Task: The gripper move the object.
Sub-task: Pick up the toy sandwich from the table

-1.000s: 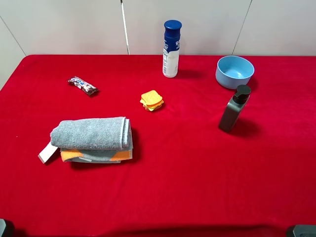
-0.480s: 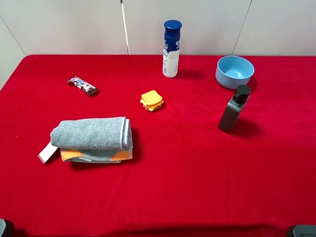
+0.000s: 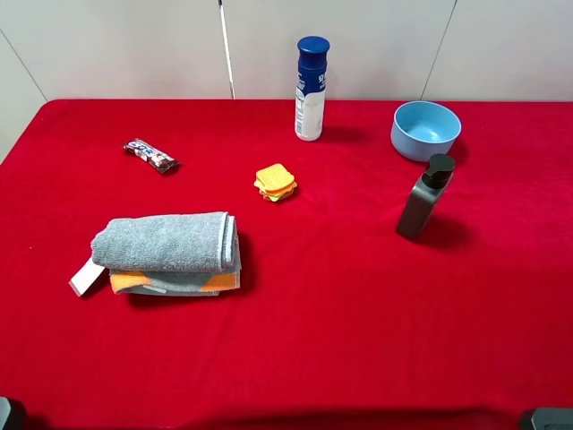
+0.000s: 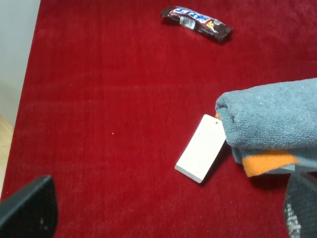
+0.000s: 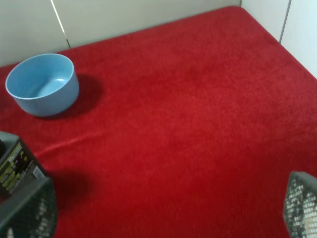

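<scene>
The object, a small toy sandwich with orange-yellow slices and green and red layers, lies on the red cloth near the table's middle, shown only in the exterior view. My left gripper is open, its two dark fingertips far apart over bare cloth near the towel's white tag. My right gripper is also open with nothing between its fingertips, over cloth near the right table edge. Both stay at the near table edge, far from the sandwich.
A folded grey towel over an orange cloth lies front left, with a white tag. A candy bar is back left. A white bottle with a blue cap, a blue bowl and a dark pump bottle stand at the back and right.
</scene>
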`<state>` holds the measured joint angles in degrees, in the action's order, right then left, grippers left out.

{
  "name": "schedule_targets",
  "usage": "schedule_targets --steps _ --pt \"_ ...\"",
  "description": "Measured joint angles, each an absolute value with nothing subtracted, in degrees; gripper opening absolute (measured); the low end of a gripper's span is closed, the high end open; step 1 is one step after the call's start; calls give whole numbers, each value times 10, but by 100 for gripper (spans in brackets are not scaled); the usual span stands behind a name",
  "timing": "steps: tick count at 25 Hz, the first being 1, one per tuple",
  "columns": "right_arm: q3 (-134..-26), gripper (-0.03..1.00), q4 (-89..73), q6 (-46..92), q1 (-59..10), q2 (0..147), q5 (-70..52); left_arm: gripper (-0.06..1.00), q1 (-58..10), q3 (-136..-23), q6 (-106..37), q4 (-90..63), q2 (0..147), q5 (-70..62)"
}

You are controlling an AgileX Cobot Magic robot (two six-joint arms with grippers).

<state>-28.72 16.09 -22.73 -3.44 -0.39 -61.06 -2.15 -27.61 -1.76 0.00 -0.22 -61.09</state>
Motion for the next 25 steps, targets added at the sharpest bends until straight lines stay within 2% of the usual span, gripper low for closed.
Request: schedule_targets --steps 11,17,25 --pt "-287 69 152 -223 -34 -4 -609 90 -22 -276 -18 0 -2 -611" --pt "-287 69 133 -175 -34 -2 -600 90 -22 -276 -18 0 -2 -611" --pt "-295 69 126 -100 -34 107 -527 90 -22 -276 -18 0 -2 -611"
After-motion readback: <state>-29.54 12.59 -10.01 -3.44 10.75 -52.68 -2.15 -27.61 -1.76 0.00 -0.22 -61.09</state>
